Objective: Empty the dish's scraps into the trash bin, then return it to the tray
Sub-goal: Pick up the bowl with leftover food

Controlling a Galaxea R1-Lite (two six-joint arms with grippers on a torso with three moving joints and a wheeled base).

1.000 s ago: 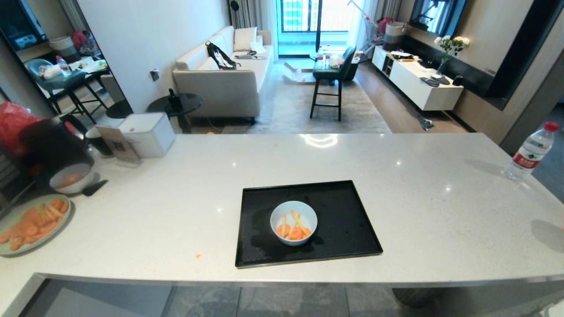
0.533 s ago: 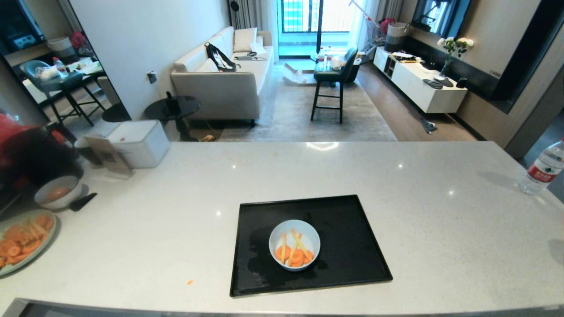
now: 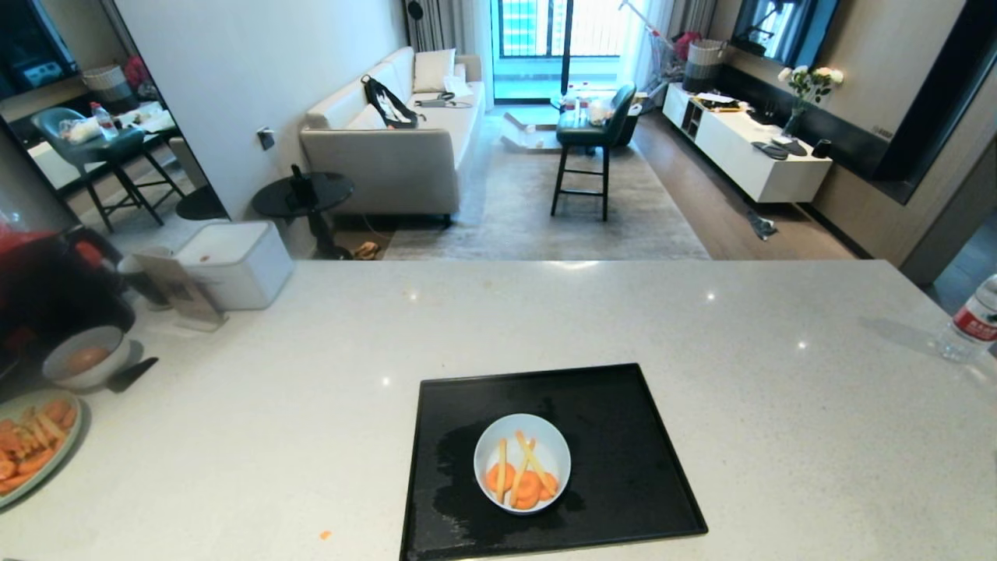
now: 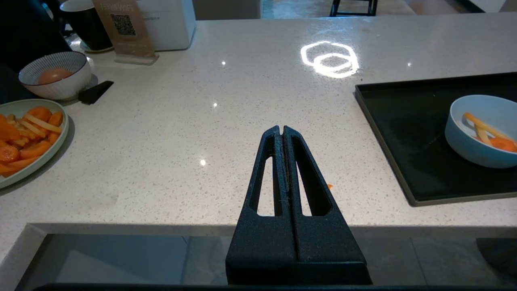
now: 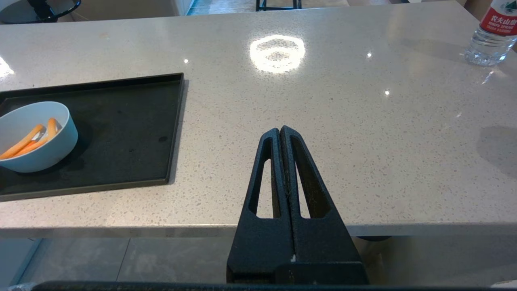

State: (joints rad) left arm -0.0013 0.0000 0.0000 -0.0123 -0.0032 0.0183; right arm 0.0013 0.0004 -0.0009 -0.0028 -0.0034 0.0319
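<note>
The dish [image 3: 522,463], a small white bowl, stands upright on the black tray [image 3: 623,405] near the counter's front edge. The scraps [image 3: 520,477], orange carrot slices and pale sticks, lie inside it. The dish [image 4: 480,131] and tray [image 4: 387,117] also show in the left wrist view, and dish [image 5: 34,135] and tray [image 5: 133,121] in the right wrist view. My left gripper [image 4: 281,129] is shut and empty, held over the counter's front edge, left of the tray. My right gripper [image 5: 280,130] is shut and empty, right of the tray. The trash bin is out of view.
At the counter's left end are a green plate [image 3: 31,448] of carrot pieces, a striped bowl [image 3: 84,365], a white box [image 3: 234,263] and a sign stand [image 3: 181,292]. A water bottle [image 3: 970,321] stands at the far right. An orange crumb [image 3: 325,534] lies left of the tray.
The whole head view has shifted: the counter and tray sit lower and nearer in the picture, so the camera has moved. The dish and tray keep their places on the counter.
</note>
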